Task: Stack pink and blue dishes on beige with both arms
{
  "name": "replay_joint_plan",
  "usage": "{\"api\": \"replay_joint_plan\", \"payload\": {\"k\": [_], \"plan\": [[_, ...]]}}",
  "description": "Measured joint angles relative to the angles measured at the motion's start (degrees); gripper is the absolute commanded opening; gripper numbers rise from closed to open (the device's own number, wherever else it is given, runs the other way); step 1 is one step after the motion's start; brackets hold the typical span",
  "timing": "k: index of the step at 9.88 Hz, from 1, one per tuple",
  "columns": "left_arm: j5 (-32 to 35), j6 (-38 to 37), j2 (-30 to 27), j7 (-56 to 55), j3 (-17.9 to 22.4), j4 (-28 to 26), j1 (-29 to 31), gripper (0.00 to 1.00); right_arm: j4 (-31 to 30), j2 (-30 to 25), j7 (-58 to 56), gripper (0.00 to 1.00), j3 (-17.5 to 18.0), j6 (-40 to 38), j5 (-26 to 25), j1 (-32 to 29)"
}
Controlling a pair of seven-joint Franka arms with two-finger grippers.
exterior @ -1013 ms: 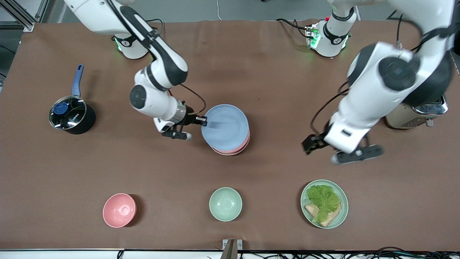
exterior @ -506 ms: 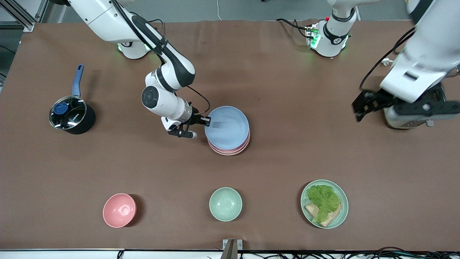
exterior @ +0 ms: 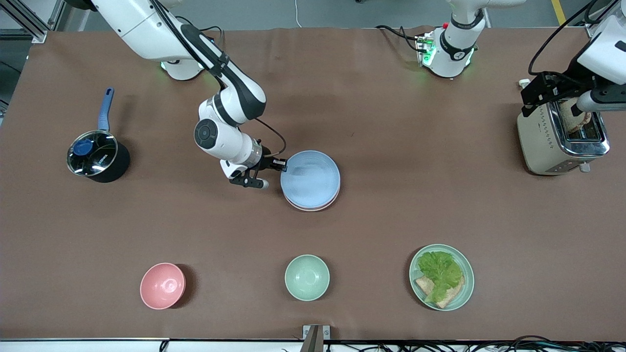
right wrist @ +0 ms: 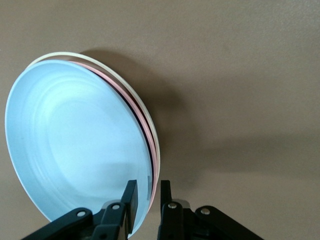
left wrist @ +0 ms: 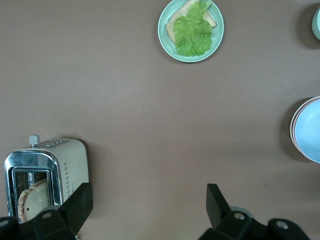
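The blue plate [exterior: 310,177] lies on top of the stack in the middle of the table. Under it only the rim of the pink plate [right wrist: 107,76] shows, and under that the rim of the beige plate [right wrist: 65,53]. My right gripper [exterior: 282,165] sits at the stack's edge toward the right arm's end, its fingers [right wrist: 131,197] opening at the blue plate's rim, one inside and one outside. My left gripper [exterior: 538,95] hangs open and empty over the toaster end of the table. In the left wrist view the left gripper [left wrist: 150,195] holds nothing.
A silver toaster [exterior: 562,134] with bread stands at the left arm's end. Near the front camera are a mint plate with lettuce and bread [exterior: 441,276], a mint bowl [exterior: 306,277] and a pink bowl [exterior: 162,285]. A lidded black saucepan [exterior: 98,156] stands at the right arm's end.
The right gripper has lowered the blue plate onto the pink plate. The left arm has swung up and away from the middle to over the toaster.
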Motion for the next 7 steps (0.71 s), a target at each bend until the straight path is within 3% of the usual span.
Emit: {"api": "replay_joint_plan", "payload": {"k": [1, 3, 7], "plan": [[0.0, 0.0, 0.2, -0.1, 0.0, -0.4, -0.2, 1.0, 0.6, -0.2, 0.0, 1.0, 0.0, 0.5, -0.2, -0.1], [-0.1, 0.0, 0.5, -0.1, 0.0, -0.8, -0.2, 1.0, 2.4, -4.6, 0.1, 1.0, -0.2, -3.2, -0.9, -1.0], [-1.0, -1.0, 0.5, -0.2, 0.0, -0.9, -0.4, 1.0, 8.6, -23.7, 0.4, 1.0, -2.5, -34.4, -15.7, -10.7]]}}
